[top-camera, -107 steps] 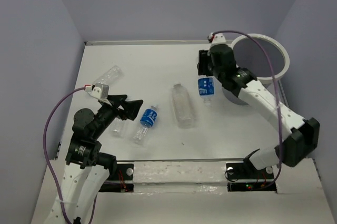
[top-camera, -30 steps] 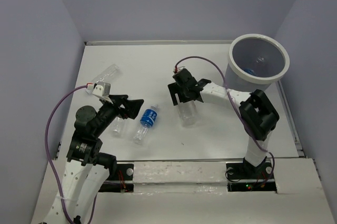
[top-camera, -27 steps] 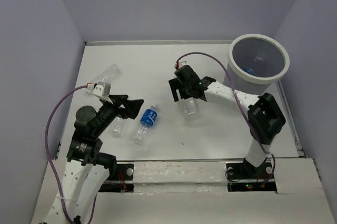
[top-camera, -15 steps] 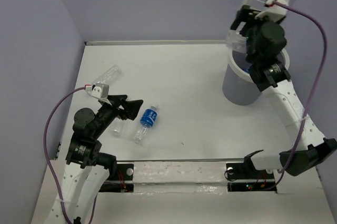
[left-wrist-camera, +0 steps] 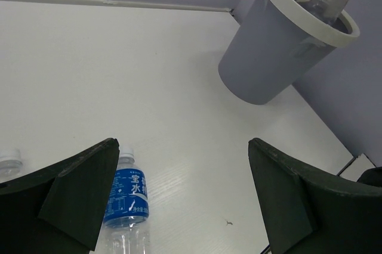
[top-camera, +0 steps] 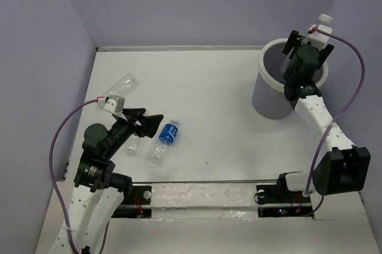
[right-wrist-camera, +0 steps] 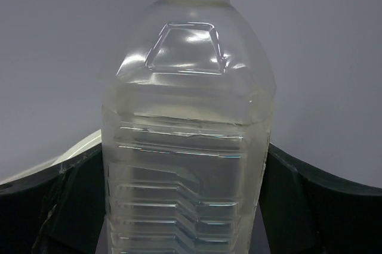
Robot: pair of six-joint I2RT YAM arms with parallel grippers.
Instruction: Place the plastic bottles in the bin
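1 blue-labelled bottle (left-wrist-camera: 130,197) with white Chinese characters, left pincer (left-wrist-camera: 182,173) spread, right pincer (right-wrist-camera: 185,206) pinching unlabelled bottle (right-wrist-camera: 188,117) over bin (top-camera: 268,96)

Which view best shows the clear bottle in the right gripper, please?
The right wrist view: the bottle fills the frame, cap to ribs. The top view shows little beyond its cap by the bin; the left wrist view catches only part.

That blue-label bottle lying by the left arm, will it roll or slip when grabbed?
The blue-label bottle lies on its side on the smooth table, so a nudge would probably roll it. It looks clear and empty, so likely light and thin-walled; closing jaws may dent it or squeeze it out.
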